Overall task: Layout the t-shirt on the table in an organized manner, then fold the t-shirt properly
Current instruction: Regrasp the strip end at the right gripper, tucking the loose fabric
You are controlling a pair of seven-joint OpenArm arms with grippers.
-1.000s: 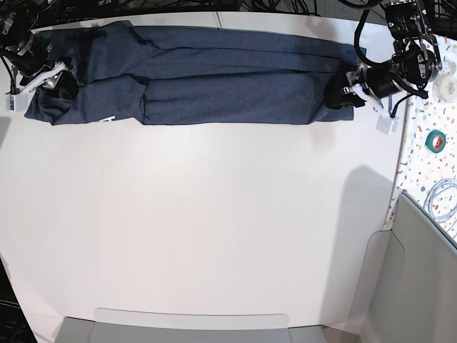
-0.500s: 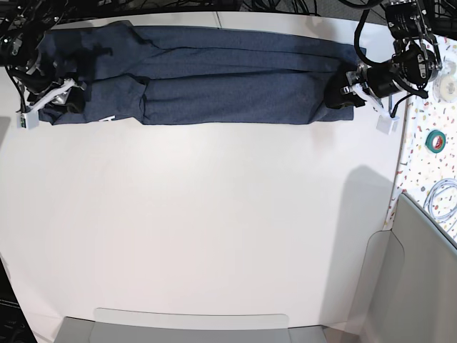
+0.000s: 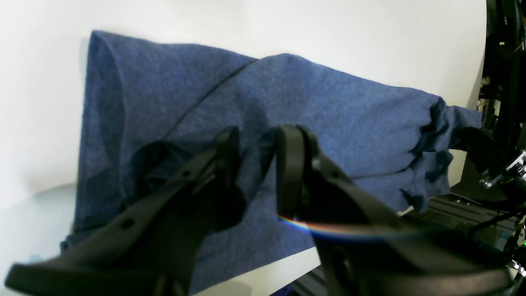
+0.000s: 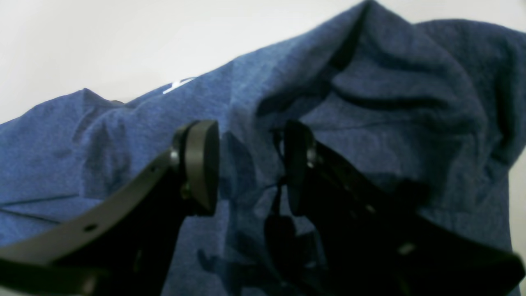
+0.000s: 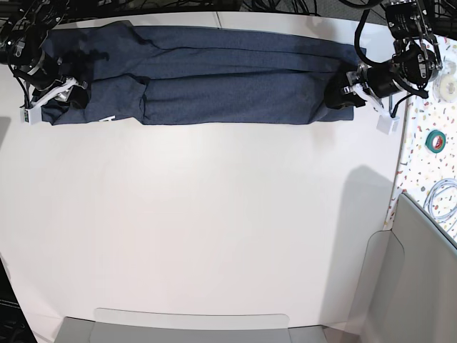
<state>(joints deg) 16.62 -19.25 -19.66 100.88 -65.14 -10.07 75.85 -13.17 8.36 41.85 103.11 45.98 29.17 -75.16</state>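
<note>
The dark navy t-shirt (image 5: 228, 78) lies folded into a long band along the far edge of the white table (image 5: 214, 214). At the band's right end in the base view, my left gripper (image 5: 341, 96) is part open at the t-shirt. Its wrist view shows the black fingers (image 3: 228, 164) part open around a raised fold of the t-shirt (image 3: 328, 107). My right gripper (image 5: 71, 96) is at the band's left end. In the right wrist view the right gripper (image 4: 248, 168) stands over the rumpled t-shirt (image 4: 123, 135), its jaws half open over a ridge of cloth. A sliver of white print (image 4: 176, 85) peeks out.
A speckled side surface (image 5: 421, 114) to the right holds a green tape roll (image 5: 436, 141) and a coil of white cable (image 5: 443, 200). Grey panels stand at the near edge (image 5: 193, 325) and the near right (image 5: 421, 279). Black cables run behind the table.
In the base view my right gripper has moved down. The left gripper has stayed put.
</note>
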